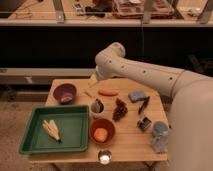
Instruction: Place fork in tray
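Note:
The green tray (70,142) sits at the table's front left with a pale yellow corn-like item (51,130) lying in it. A thin pale utensil (88,93), apparently the fork, lies on the table between the purple bowl (65,92) and the carrot (107,93). My gripper (93,80) hangs from the white arm over the table's back edge, just above and behind that utensil. Nothing shows in it.
A metal cup (97,106), a dark bunch (120,109), a blue sponge (137,96), a dark tool (144,105), a small metal piece (144,123) and a grey-blue cup (159,131) stand on the table. An orange bowl (102,132) and a small white cup (104,158) stand near the front.

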`<state>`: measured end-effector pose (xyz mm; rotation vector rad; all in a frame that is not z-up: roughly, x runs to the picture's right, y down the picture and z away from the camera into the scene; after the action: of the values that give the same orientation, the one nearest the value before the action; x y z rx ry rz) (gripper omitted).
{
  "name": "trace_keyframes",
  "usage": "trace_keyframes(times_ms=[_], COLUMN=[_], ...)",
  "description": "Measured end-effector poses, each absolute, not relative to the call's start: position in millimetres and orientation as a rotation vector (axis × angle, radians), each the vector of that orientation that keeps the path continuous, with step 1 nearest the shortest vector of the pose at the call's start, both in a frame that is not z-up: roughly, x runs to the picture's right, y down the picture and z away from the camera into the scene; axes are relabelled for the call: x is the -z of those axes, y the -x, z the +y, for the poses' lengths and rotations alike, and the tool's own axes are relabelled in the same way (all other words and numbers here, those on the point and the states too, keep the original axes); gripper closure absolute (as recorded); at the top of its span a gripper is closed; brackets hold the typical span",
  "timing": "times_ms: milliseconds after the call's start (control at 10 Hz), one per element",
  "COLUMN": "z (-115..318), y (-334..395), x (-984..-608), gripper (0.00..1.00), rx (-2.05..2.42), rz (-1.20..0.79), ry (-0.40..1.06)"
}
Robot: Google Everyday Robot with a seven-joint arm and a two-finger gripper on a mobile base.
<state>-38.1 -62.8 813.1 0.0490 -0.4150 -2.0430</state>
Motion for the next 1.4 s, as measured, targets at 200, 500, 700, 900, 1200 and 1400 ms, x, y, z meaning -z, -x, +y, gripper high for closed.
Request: trace_keyframes(times_ms=[200, 500, 700, 900, 1200, 1400], z=[-59, -37, -17, -8, -20, -24], y=[93, 156, 172, 168, 124, 95], x=[-825, -865, -902, -934, -949, -955], gripper=[0.2, 0.2, 0.2, 0.2, 0.2, 0.2], rx=[2.111, 2.155, 2.141, 2.112, 2.065, 2.04], rz=[-0.446, -0.552, -0.6, -0.585, -0.547, -0.547], ry=[-0.088, -0.107, -0.086, -0.053, -0.006, 0.006])
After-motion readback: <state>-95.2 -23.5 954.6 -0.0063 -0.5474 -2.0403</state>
